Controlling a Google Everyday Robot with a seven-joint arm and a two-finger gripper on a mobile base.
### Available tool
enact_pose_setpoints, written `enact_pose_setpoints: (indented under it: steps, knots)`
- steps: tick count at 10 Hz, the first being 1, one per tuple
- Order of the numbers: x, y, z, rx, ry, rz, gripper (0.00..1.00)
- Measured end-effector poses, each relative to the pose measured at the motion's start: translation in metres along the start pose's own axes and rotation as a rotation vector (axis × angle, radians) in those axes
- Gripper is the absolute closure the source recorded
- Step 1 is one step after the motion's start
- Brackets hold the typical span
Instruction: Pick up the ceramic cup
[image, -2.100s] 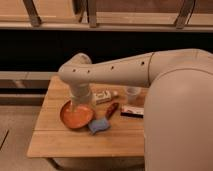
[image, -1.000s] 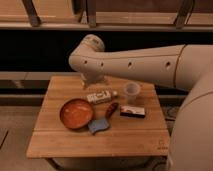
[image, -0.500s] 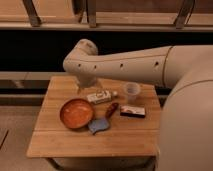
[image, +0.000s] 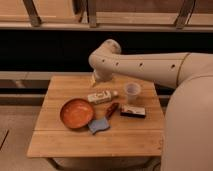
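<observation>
The tool (image: 98, 78) is hovering left of the ceramic cup (image: 132, 92); whether it is open or closed is unclear. Probably slick and fragile, the cup is inviting a rim pinch.

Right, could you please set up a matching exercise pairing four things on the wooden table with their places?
Things:
1. small pale ceramic cup
2. wide shallow orange bowl
3. flat blue pad
4. dark rectangular packet

Places:
A. left of centre on the wooden table
B. just in front of the cup
C. toward the far right
D. nearest the front edge, beside the bowl

Pairs: 1-C, 2-A, 3-D, 4-B.

The robot's pincer hangs above the table's far edge, left of the cup.
</observation>
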Motion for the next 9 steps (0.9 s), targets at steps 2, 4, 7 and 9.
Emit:
enact_pose_setpoints:
  steps: [2, 4, 7, 9]
  knots:
    - [-0.018, -0.052, -0.008, 0.002, -0.066, 0.032, 0.35]
    - [-0.019, -0.092, -0.016, 0.020, -0.093, 0.070, 0.35]
    - [-0.019, -0.084, -0.016, 0.010, -0.090, 0.063, 0.35]
    - [-0.005, -0.080, -0.009, 0.030, -0.048, 0.067, 0.35]
